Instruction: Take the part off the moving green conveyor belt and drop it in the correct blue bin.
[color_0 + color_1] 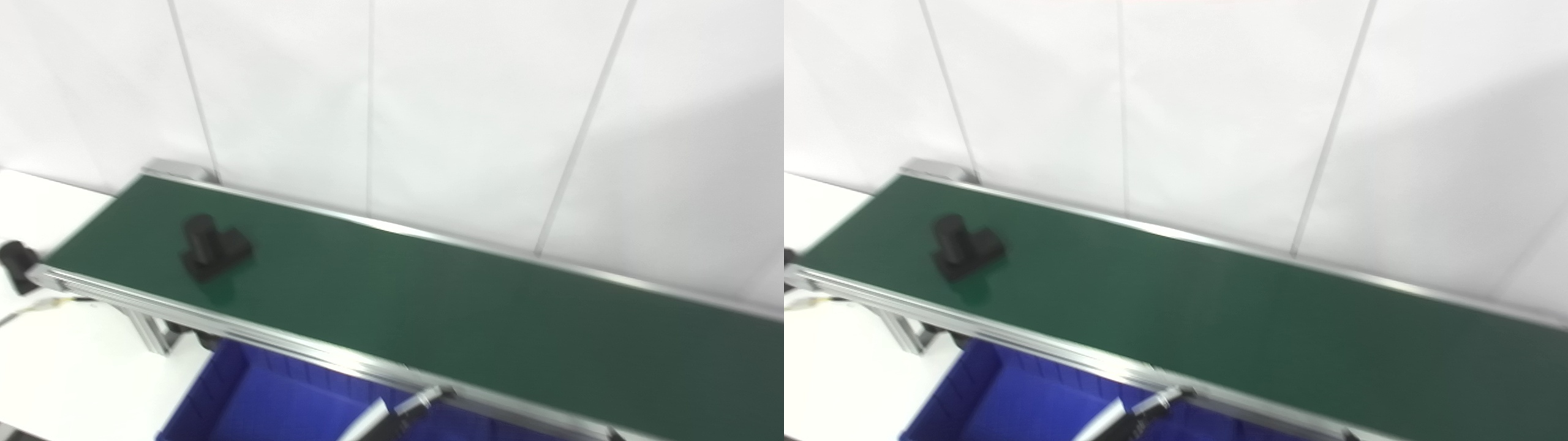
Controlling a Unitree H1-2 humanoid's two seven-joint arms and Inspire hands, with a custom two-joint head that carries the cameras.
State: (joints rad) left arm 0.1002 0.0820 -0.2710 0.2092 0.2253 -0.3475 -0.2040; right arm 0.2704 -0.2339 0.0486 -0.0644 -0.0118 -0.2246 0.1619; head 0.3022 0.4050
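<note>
Left eye view and right eye view both look down on a long green conveyor belt (pixel 429 294) framed in silver aluminium rails, running from upper left to lower right in front of a white panelled wall (pixel 478 110). No brand, label or writing can be read anywhere; the pictures are slightly blurred.

A black part (pixel 211 245) lies on the belt near its left end, closer to the near rail than to the far one. It looks like a flat base with a stubby cylinder rising from it; the base's long axis seems to run from lower left to upper right, across the belt's travel, though blur hides the finer shape.

Below the near rail sits a blue bin (pixel 245 398), open at the top, with nothing visible inside the part that shows. A slim silver and black piece (pixel 392 416) crosses its rim at the bottom edge; I cannot tell whether it belongs to a robot hand. Neither robot hand shows clearly, so their state cannot be seen. The white surface (pixel 73 367) spreads to the left.
</note>
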